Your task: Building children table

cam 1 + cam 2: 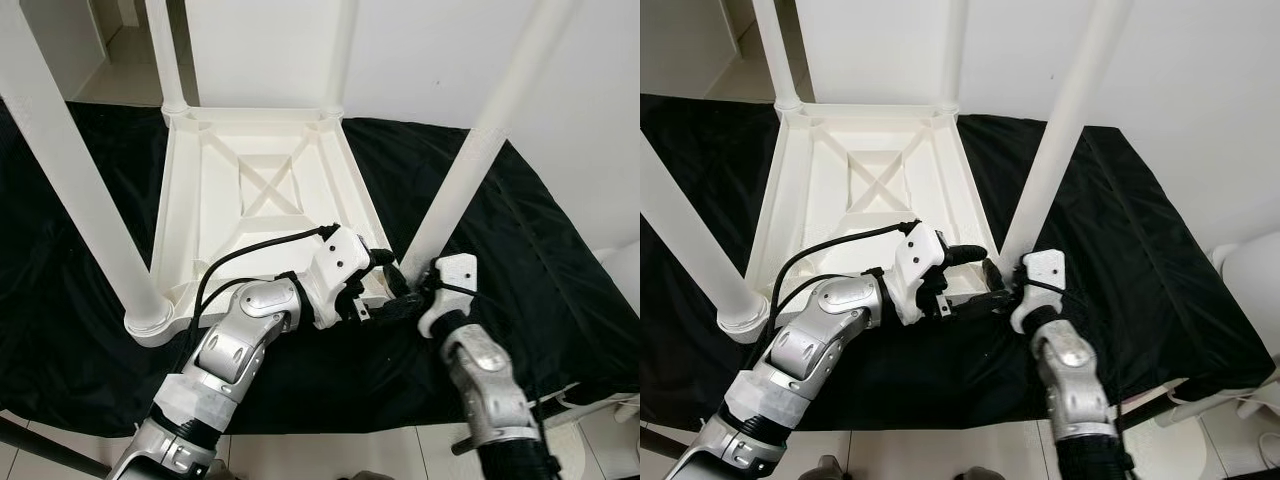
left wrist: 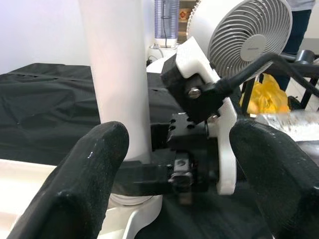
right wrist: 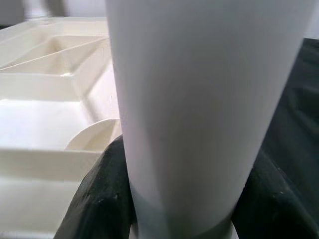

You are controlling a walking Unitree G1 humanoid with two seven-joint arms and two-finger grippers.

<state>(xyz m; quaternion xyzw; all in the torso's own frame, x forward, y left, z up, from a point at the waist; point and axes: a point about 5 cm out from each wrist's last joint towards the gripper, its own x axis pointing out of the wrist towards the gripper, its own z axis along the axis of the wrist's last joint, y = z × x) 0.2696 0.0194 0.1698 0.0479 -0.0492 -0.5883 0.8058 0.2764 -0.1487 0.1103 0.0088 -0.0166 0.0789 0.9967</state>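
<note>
A white children's table top (image 1: 250, 190) lies upside down on a black cloth (image 1: 560, 260), with white legs standing up from its corners. My right gripper (image 3: 184, 199) is shut around the base of the near-right leg (image 1: 470, 160), one black finger on each side, just above the corner socket. My left gripper (image 2: 174, 144) is open beside that same corner, its fingers (image 1: 965, 253) pointing at the right gripper's wrist (image 1: 445, 290) and the foot of the leg. It holds nothing.
A near-left leg (image 1: 70, 180) rises at the left, and two far legs (image 1: 165, 50) (image 1: 340, 50) stand at the back. A white fan (image 2: 249, 40) stands beyond the cloth. A white rounded object (image 1: 625, 265) is at the right edge.
</note>
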